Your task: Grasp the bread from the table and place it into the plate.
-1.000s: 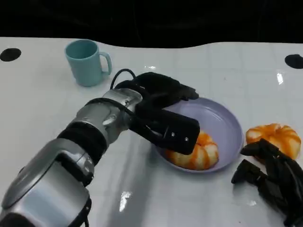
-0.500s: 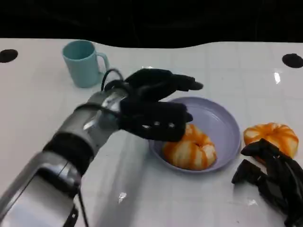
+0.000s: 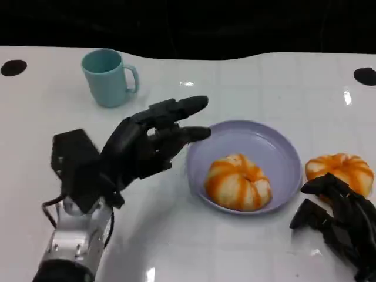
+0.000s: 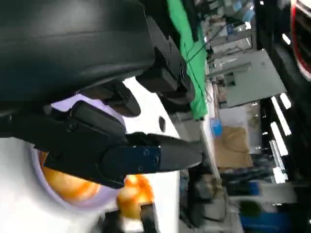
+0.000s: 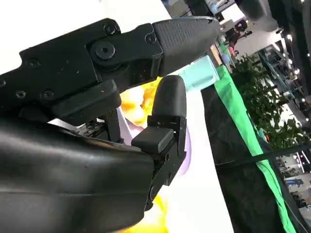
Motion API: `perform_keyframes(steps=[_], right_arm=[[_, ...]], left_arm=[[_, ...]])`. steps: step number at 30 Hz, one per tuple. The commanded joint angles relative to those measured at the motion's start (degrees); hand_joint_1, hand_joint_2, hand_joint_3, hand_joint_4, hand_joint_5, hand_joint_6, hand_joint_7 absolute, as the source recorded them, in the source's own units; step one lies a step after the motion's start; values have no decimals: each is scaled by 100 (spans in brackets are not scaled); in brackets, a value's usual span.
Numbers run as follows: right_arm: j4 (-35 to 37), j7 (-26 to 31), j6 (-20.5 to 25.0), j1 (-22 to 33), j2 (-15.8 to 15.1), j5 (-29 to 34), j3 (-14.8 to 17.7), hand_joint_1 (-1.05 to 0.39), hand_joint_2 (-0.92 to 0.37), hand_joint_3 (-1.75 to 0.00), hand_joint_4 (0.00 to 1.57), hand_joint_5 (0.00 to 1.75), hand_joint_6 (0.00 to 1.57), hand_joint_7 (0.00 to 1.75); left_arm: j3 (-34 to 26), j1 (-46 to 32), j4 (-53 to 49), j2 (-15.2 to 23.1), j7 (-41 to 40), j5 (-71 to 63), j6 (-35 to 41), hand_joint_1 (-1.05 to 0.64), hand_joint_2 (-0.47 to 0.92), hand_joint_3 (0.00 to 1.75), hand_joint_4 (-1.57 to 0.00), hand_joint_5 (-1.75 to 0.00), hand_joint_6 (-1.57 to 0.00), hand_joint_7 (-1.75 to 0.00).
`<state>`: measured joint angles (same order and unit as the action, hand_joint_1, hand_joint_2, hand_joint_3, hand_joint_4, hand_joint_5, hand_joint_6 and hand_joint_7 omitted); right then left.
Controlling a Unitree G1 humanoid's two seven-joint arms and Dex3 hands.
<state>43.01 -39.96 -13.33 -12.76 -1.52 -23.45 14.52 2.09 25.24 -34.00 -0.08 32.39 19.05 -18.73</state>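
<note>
Upright teal mug [image 3: 107, 76] on the far left of the white table [image 3: 247, 79], handle rightward.

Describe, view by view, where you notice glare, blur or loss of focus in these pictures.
Head view: small white glare spots on the glossy table, soft overall; plate and bread readable. Left wrist view: left hand sharp, background room blurred. Right wrist view: right hand close and dark, bread behind it overexposed and out of focus.

Silver forearm [image 3: 73, 247], black hand [image 3: 141, 147], black cable [image 3: 50, 211]
</note>
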Motion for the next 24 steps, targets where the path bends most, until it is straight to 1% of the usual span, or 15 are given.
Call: perform_keyframes(steps=[1, 3, 5, 6, 7, 8, 9, 10, 12, 15, 16, 18, 19, 20, 24], right_arm=[[-77, 86, 74, 149, -65, 35, 10, -54, -92, -20, 63, 158, 60, 121], [-117, 149, 37, 177, -48, 71, -3, -54, -92, -20, 64, 157, 61, 120], [-149, 211, 23, 195, -27, 98, -12, -54, -92, -20, 63, 157, 62, 121], [-154, 224, 25, 198, -19, 98, -11, -55, -92, -20, 63, 157, 62, 121], [-158, 221, 36, 196, -13, 93, -11, -54, -92, -19, 63, 157, 62, 120], [-173, 223, 62, 198, -10, 90, -13, -54, -92, -20, 63, 157, 62, 120], [-199, 227, 92, 205, -14, 95, -21, -54, -92, -20, 63, 157, 62, 120], [-218, 230, 113, 211, -16, 99, -26, -54, -92, -20, 63, 157, 62, 120], [-241, 244, 120, 215, -10, 107, -25, -54, -92, -20, 62, 157, 62, 120], [-263, 360, 52, 232, 7, 191, -39, -55, -92, -21, 63, 158, 63, 121], [-256, 366, 52, 230, 12, 184, -35, -53, -92, -21, 64, 158, 63, 121], [-274, 342, 121, 231, 6, 151, -35, -53, -92, -22, 65, 157, 63, 121], [-300, 344, 145, 240, -2, 158, -48, -54, -92, -21, 65, 157, 63, 121], [-318, 342, 159, 247, -2, 156, -52, -54, -92, -21, 65, 157, 63, 122], [-415, 324, 281, 295, 6, 93, -33, -54, -92, -19, 64, 157, 63, 122]], left_arm=[[-448, -589, 819, 1, 512, 1053, 1172, -63, 92, 41, -76, -64, -78, -14], [-589, -782, 1095, -18, 645, 1455, 1749, -60, 92, 43, -80, -71, -84, -15], [-694, -1028, 1398, -3, 666, 1743, 2277, -61, 92, 44, -78, -90, -90, -16], [-732, -1120, 1528, 4, 639, 1816, 2482, -63, 92, 43, -75, -105, -93, -19], [-794, -1292, 1717, -16, 527, 1942, 2743, -63, 92, 42, -74, -113, -95, -22], [-849, -1445, 1865, -42, 446, 2028, 2936, -63, 92, 40, -70, -125, -94, -31], [-888, -1570, 1982, -65, 395, 2079, 3073, -62, 92, 40, -68, -135, -86, -51], [-915, -1652, 2070, -80, 360, 2106, 3171, -61, 92, 40, -66, -143, -76, -76], [-948, -1795, 2164, -120, 383, 2106, 3261, -58, 92, 44, -66, -150, -68, -98], [-960, -2008, 2271, -169, 328, 2097, 3448, -57, 92, 46, -69, -156, -66, -113], [-963, -2059, 2301, -167, 314, 2097, 3520, -57, 92, 46, -69, -162, -64, -122], [-1015, -2136, 2356, -167, 300, 2182, 3724, -57, 92, 46, -69, -166, -63, -127], [-1051, -2176, 2388, -175, 289, 2243, 3826, -55, 92, 43, -70, -171, -63, -135], [-1078, -2210, 2420, -184, 277, 2284, 3904, -54, 92, 42, -70, -173, -63, -139], [-1163, -2378, 2582, -311, 153, 2336, 4056, -53, 92, 37, -75, -175, -65, -149]])
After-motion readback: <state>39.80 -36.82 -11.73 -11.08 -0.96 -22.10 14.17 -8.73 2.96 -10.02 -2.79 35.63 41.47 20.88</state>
